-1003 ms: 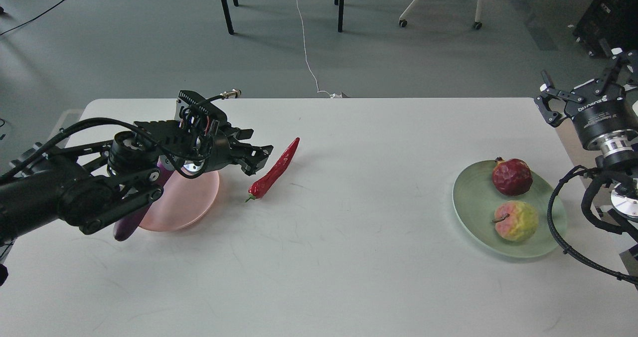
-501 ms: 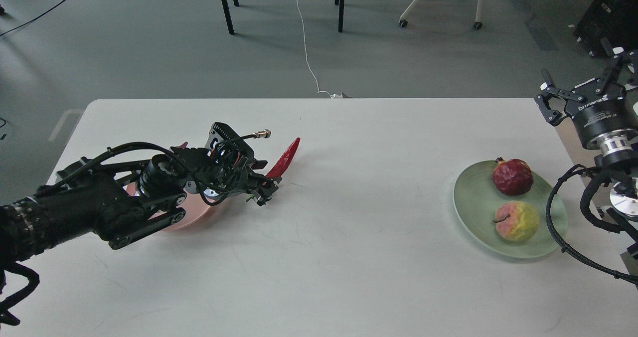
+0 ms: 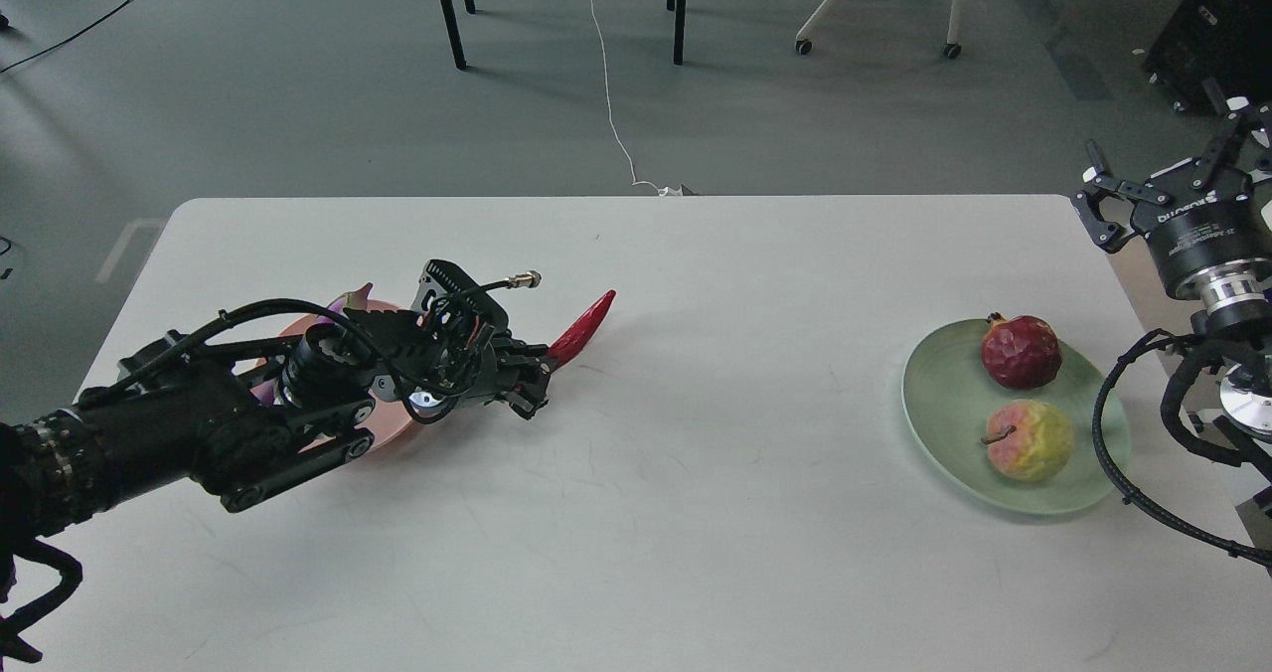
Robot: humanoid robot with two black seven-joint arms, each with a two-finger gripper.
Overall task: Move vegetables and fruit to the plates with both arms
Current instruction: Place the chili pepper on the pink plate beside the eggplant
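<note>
Grey floor, chair legs and a white cable are showing behind the white counter [image 3: 636,513], and your left arm is reaching in low along the left edge. Your left gripper [image 3: 532,382] is closing its jaws around the stem end of the red chili pepper [image 3: 582,326], whose tip is pointing toward the far edge. Right behind that gripper, the pink plate [image 3: 383,433] is sitting near the left edge, mostly covered by your arm, with the eggplant [image 3: 350,301] lying on it and only its pale cap peeking out. Over by the right edge, the green plate [image 3: 944,404] is carrying the pomegranate [image 3: 1021,352] on its far side and the yellow-green and pink fruit [image 3: 1031,439] on its near side, the two close but apart. Your right gripper [image 3: 1163,170] is hovering off the far right corner, fingers spread wide, holding nothing.
</note>
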